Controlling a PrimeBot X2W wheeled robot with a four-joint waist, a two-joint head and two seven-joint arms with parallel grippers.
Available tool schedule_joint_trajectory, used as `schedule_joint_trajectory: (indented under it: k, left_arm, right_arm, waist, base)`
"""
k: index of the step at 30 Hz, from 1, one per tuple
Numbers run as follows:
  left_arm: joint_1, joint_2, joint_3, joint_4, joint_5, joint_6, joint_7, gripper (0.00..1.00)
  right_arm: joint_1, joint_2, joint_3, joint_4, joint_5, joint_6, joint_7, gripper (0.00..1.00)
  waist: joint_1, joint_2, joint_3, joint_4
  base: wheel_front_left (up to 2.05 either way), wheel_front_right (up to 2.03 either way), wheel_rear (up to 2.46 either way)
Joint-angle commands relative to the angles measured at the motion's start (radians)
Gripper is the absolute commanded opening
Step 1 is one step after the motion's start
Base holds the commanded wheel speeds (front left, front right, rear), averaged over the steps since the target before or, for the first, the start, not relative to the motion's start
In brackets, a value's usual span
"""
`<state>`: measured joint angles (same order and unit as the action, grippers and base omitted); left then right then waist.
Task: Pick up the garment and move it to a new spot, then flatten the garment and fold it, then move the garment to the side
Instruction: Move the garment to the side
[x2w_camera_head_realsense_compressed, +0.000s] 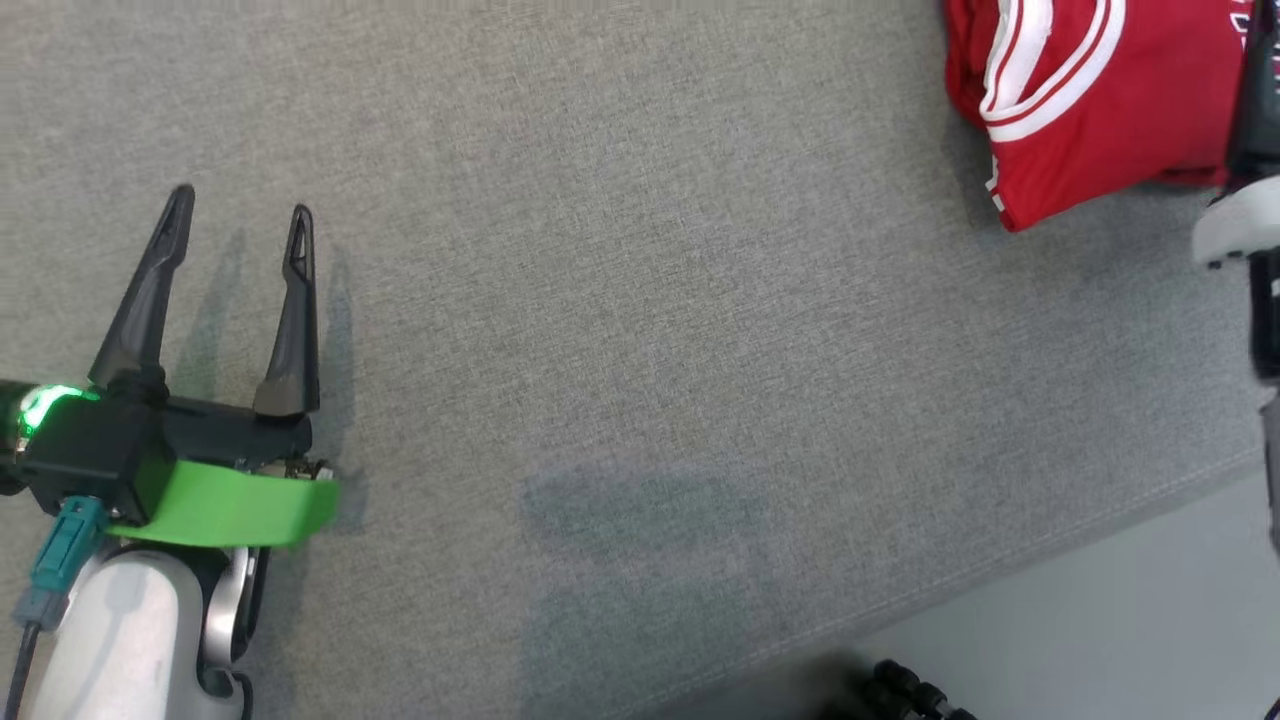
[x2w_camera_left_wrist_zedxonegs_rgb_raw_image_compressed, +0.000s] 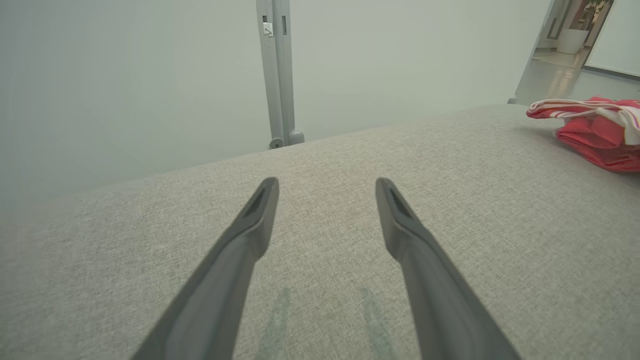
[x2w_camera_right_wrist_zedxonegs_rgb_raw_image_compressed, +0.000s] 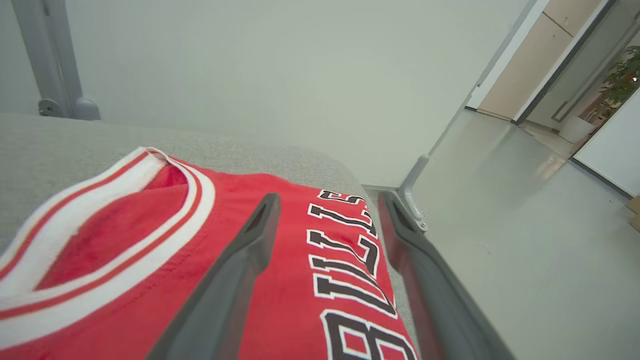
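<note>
Bright, even, diffuse light. Soft shadows fall just right of the left gripper (x2w_camera_head_realsense_compressed: 243, 200); a darker patch sits lower centre. Wrist views curve at the edges.

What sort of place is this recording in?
Probably an office or lab: a grey fabric-covered surface, a grey metal post against a plain pale wall, and a doorway toward a potted green plant.

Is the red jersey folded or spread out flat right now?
Folded. The jersey lies as a compact bundle on the grey surface, with stacked layers visible at its edge in the left wrist view.
</note>
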<state>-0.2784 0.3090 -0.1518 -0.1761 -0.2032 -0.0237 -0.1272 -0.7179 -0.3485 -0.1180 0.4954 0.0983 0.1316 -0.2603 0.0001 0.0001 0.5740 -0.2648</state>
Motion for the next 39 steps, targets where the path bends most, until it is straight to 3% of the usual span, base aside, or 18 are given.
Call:
schedule_joint_trajectory:
  k: [1, 8, 17, 27, 39]
  left_arm:
    - [0.018, -0.004, 0.005, 0.007, -0.01, 0.007, -0.008, 1.0]
    - [0.074, -0.031, 0.018, 0.049, -0.032, 0.037, -0.045, 1.0]
    - [0.135, -0.061, 0.055, 0.088, -0.081, 0.072, -0.086, 1.0]
    - [0.206, -0.057, 0.049, 0.134, -0.09, 0.075, -0.084, 1.0]
    - [0.285, -0.061, 0.018, 0.165, -0.104, 0.07, -0.068, 1.0]
  right_arm:
    - [0.028, 0.018, -0.003, -0.027, 0.013, -0.002, -0.004, 1.0]
    - [0.212, 0.139, 0.038, -0.224, 0.05, -0.002, 0.004, 1.0]
    - [0.358, 0.218, 0.145, -0.358, 0.076, -0.002, 0.049, 1.0]
    - [0.456, 0.234, 0.195, -0.374, 0.094, -0.002, 0.078, 1.0]
    - [0.608, 0.239, 0.158, -0.424, 0.1, -0.002, 0.117, 1.0]
  waist:
    - [-0.0001, -0.0001, -0.078, 0.028]
    - [-0.0001, -0.0001, -0.173, 0.09]
    - [-0.0001, -0.0001, -0.264, 0.178]
    - [-0.0001, -0.0001, -0.361, 0.218]
    - [-0.0001, -0.0001, -0.477, 0.21]
  base:
    - [0.0, 0.0, 0.0]
    - [0.0, 0.0, 0.0]
    - [0.0, 0.0, 0.0]
    - [0.0, 0.0, 0.0]
    - [0.0, 0.0, 0.0]
